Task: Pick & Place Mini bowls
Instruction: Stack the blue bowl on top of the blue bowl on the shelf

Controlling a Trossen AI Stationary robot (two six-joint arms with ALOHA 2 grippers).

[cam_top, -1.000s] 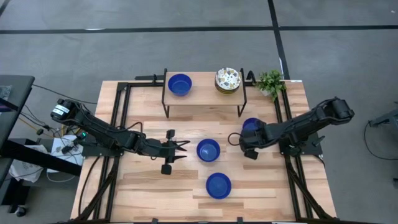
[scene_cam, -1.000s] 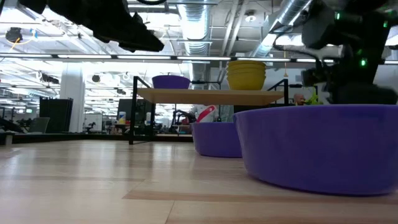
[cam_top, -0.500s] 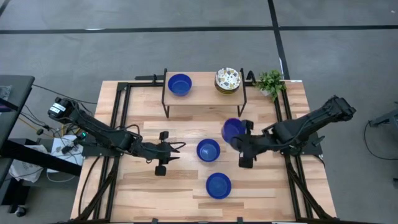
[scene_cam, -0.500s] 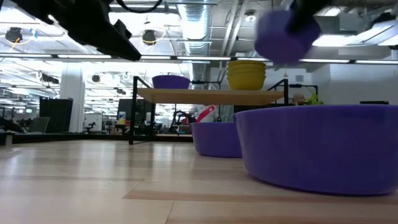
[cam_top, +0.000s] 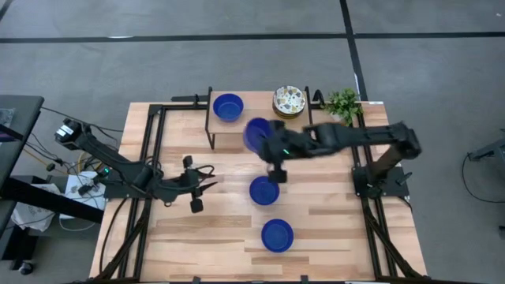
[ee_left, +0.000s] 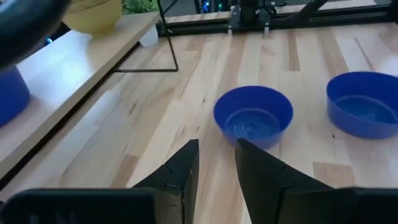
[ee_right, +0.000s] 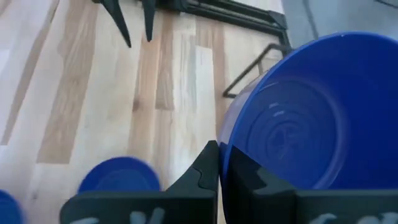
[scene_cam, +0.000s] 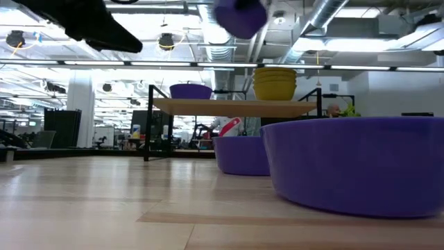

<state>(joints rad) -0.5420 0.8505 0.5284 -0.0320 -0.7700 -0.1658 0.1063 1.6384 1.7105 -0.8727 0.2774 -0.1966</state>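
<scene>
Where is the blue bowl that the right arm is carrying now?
In the high view, the carried bowl hangs in the right gripper at the shelf's front edge, between the shelf's blue bowl and the patterned stack.

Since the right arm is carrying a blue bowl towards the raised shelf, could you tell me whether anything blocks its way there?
Nothing visible does: the right gripper holds the carried blue bowl at the shelf front edge, with bare wood between the shelf's blue bowl and the stack of patterned bowls.

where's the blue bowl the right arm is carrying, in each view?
High: carried blue bowl over the raised shelf's front edge, in the right tool.
Low: top centre, above the shelf.
Left wrist: not identifiable.
Right wrist: fills the right side, rim pinched.
Shared landmark: the yellow-patterned bowl stack on the shelf.
</scene>
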